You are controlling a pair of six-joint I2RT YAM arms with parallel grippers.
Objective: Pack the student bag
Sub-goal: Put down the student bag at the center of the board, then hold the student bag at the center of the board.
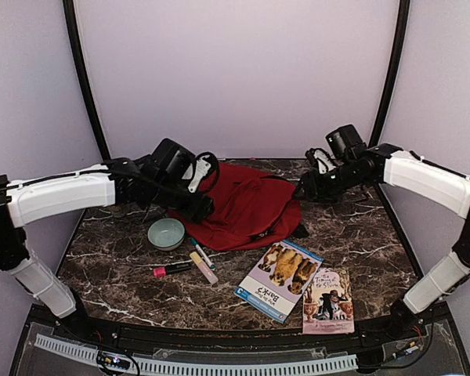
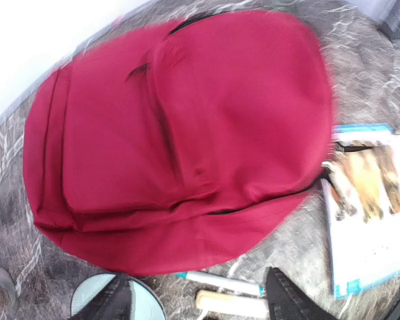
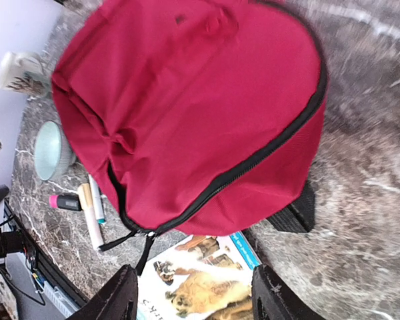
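"Bag (image 1: 247, 205) first! From up top, the red bag lies flat at the back of the bench (image 1: 360, 235), in the middle. The left fingers (image 1: 197, 207) hang by its left edge, the right fingers (image 1: 304, 188) by its right edge."

"And the stuff to pack?"

"A bowl (image 1: 166, 233), pens (image 1: 200, 262), a dog book (image 1: 280, 278) and another book (image 1: 327, 300) wait in front. The dog book says 'Bark?', upside down. The other book's words are too small to read."

"Left camera?"

"The left fingers are apart and hold nothing. The bag fills the view ahead."

"Right camera?"

"Those fingers are apart and empty too. The long zip (image 3: 253, 160) looks open, its pull (image 3: 145, 243) near the dog book."

"So nothing is packed yet."

"I think the bowl comes first: take it with the left fingers and put it in the bag."
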